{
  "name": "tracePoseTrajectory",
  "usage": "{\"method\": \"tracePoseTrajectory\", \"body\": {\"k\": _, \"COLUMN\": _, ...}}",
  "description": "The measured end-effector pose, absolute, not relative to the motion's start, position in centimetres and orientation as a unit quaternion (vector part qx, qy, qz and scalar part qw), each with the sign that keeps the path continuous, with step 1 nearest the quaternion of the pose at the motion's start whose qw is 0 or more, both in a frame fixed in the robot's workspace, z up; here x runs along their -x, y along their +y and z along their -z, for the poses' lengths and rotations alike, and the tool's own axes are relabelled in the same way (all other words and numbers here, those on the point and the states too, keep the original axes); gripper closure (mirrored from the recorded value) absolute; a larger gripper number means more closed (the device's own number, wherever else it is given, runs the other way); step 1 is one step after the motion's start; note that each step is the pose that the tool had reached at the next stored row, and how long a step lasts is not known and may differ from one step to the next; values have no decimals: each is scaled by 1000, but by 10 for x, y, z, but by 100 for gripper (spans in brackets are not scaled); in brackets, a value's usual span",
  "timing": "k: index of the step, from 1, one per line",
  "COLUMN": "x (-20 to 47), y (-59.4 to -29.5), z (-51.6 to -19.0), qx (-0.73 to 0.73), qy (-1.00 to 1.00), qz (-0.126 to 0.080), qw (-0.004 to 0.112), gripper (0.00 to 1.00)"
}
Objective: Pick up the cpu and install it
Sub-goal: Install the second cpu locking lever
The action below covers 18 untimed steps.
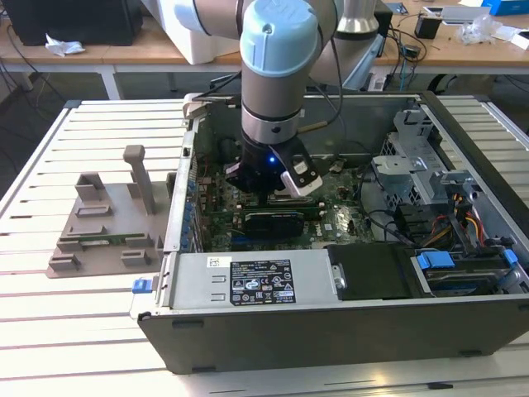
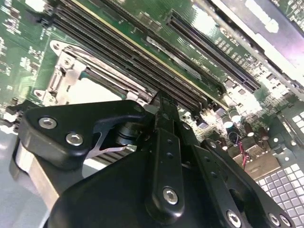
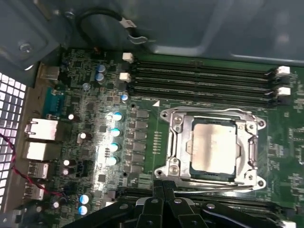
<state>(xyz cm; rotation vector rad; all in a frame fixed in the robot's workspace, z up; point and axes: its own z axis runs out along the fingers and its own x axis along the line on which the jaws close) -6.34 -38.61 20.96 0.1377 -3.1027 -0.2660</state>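
Gripper (image 3: 164, 187) fingers pressed together, holding nothing, tips just beside the socket frame (image 3: 251, 152) on the motherboard (image 3: 142, 142). The cpu (image 3: 213, 145) lies flat, seated in that socket. Judged light, rigid, smooth-topped and fragile underneath; best held by opposite edges of the metal lid, never the underside.

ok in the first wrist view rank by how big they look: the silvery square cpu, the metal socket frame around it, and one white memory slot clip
1. Metal socket frame: largest, enclosing the chip.
2. Silvery square cpu, sitting inside that frame.
3. White memory slot clip: smallest by far.
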Motion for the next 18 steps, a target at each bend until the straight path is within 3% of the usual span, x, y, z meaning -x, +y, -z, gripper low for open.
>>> {"method": "tracePoseTrajectory", "body": {"k": 18, "x": 65, "y": -377, "z": -205, "qx": -45, "qy": -995, "qz": 89, "qw": 11, "gripper": 89}}
